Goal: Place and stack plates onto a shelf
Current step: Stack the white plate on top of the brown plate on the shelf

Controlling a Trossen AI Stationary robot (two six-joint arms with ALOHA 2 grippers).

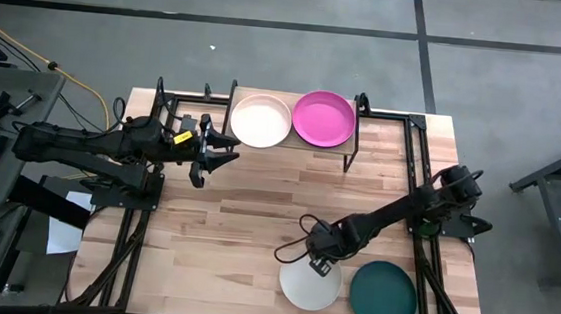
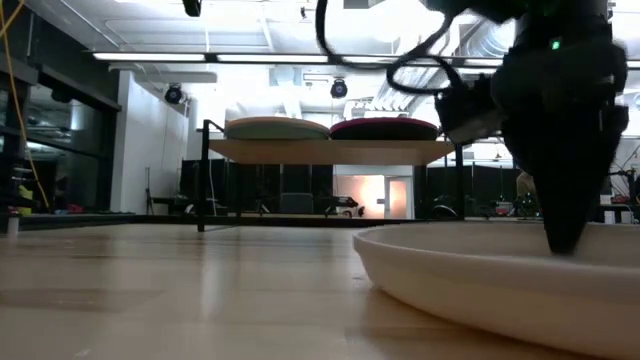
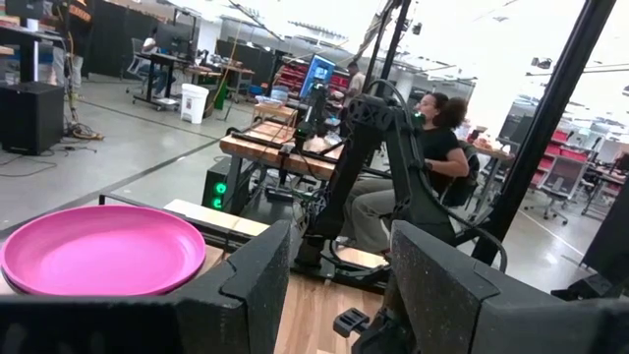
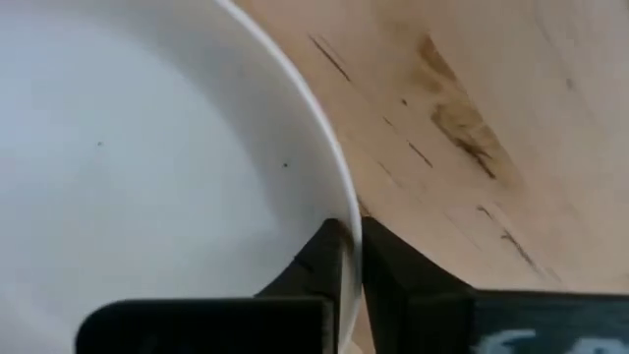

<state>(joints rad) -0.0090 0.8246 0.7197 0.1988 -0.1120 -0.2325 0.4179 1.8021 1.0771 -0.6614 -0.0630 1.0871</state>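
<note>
On the shelf at the table's far edge lie a pale peach plate and a magenta plate, side by side; the low view shows the shelf far off with both on its board. A white plate and a dark teal plate lie near the table's near edge. My right gripper stands at the white plate's far rim, shut on it. My left gripper hovers open just left of the shelf, touching nothing; its wrist view shows the magenta plate. The other plates are out of view. My right gripper pinches the white plate's far rim, one finger inside the plate and one finger outside. The fingers come from above, pointing down. In the low view the white plate still seems to lie flat on the table.
Black frame rails run along the table's left and right sides. The wooden tabletop lies between the shelf and the near plates. A person sits at a desk in the room beyond the table.
</note>
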